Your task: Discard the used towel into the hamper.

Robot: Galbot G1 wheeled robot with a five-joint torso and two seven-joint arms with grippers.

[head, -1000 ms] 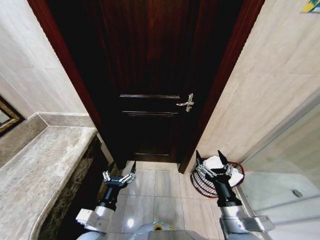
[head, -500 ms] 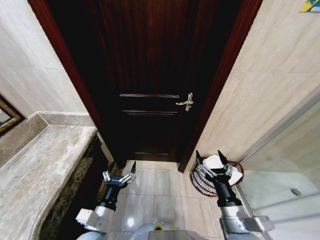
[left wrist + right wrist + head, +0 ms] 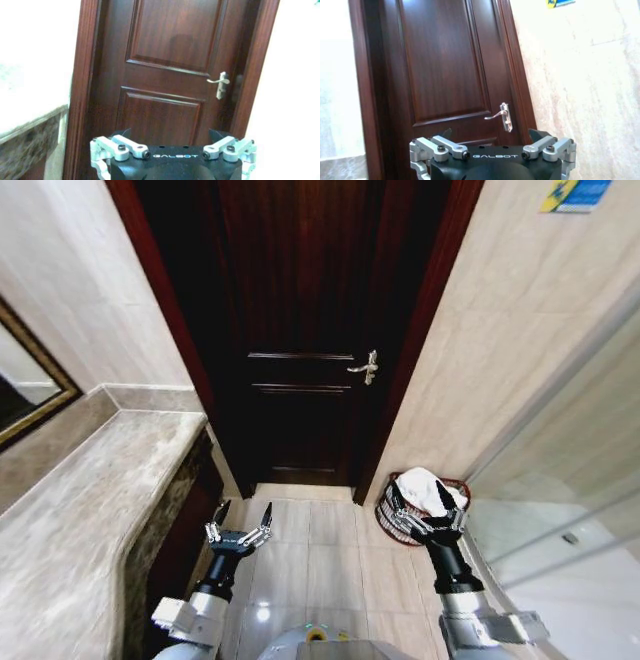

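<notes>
Towel [image 3: 425,486] sits in the hamper [image 3: 392,518], on the floor at the far right by the door frame. I read the drop as done. Left end effector [image 3: 240,526] and right end effector [image 3: 423,507] both spread wide, empty, held low over the floor tiles.

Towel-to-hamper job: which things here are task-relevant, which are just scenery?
Task things:
- hamper, on the floor by the door frame
- white towel, already lying in the hamper
- right gripper, open, in front of the hamper
- left gripper, open, over the floor tiles

Just scenery:
- dark wooden door, with lever handle
- marble counter
- framed mirror
</notes>
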